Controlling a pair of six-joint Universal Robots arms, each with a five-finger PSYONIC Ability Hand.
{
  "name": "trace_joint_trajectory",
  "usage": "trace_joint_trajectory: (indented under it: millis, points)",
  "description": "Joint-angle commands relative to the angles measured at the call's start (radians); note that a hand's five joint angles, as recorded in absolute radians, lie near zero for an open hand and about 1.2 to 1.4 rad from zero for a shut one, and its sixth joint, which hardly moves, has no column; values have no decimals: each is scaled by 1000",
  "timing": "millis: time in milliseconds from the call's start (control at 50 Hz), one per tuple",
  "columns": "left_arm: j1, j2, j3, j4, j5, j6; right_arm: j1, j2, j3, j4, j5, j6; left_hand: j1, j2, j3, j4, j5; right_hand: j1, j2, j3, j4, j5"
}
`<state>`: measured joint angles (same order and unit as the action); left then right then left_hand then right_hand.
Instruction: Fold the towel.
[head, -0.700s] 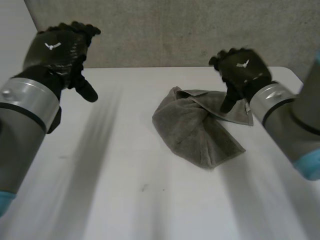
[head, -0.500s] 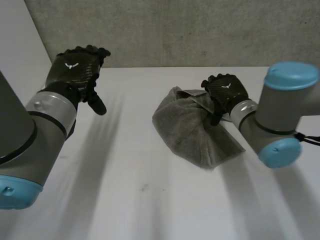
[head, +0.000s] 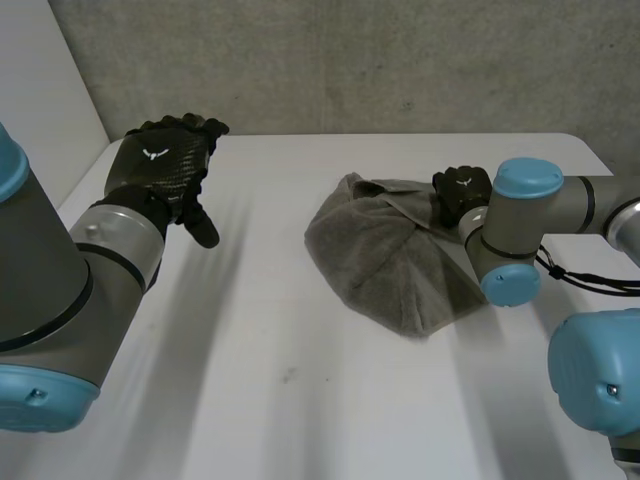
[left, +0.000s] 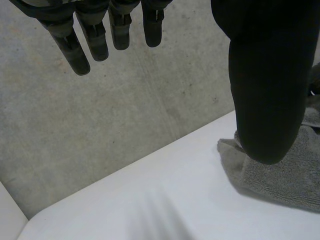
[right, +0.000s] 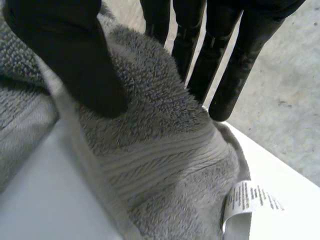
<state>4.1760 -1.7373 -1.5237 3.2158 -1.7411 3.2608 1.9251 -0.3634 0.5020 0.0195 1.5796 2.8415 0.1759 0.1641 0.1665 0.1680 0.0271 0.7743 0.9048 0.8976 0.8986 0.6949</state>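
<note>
Grey, limp terry towel (head: 380, 262) likely wants pinching at its hemmed edge, where the right hand (head: 462, 190) rests unclenched; the left hand (head: 165, 165) hovers spread.

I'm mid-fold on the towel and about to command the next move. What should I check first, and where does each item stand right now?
1. Right hand on the towel: ok, at its edge by the label.
2. Right grasp closed: not ok. The fingers are straight and the thumb is apart from them, with a ridge of towel between.
3. Left hand free: ok, open and apart from the towel.
4. Towel spread flat: not ok, bunched.
5. Table space beside the towel: ok, bare.
</note>
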Motion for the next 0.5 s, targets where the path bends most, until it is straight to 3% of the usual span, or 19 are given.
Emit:
trace_joint_trajectory:
  millis: [20, 180, 280, 340, 440, 500]
  points:
    - [-2, -4, -4, 10, 0, 2, -2, -28, -5, 30, -7, 16, -1, 10, 8, 7, -27, 622, 492, 499, 498, 527]
    - [-1, -8, 2, 13, 0, 2, -3, -200, 104, 33, -90, 79, -1, 10, 8, 7, -27, 622, 492, 499, 498, 527]
    - [3, -11, 2, 44, 2, 3, -3, -489, 278, 19, -151, 79, -1, 10, 8, 7, -27, 622, 492, 499, 498, 527]
    - [10, -19, 4, 72, 2, 3, -2, -555, 306, 19, -162, 78, -1, 10, 8, 7, -27, 622, 492, 499, 498, 527]
    - [38, -112, 48, 128, 14, 3, 11, -791, 368, 57, -237, 72, -1, 10, 8, 7, -27, 622, 492, 499, 498, 527]
    - [52, -151, 68, 131, 31, 2, 11, -841, 382, 77, -260, 70, -1, 10, 8, 7, -27, 622, 492, 499, 498, 527]
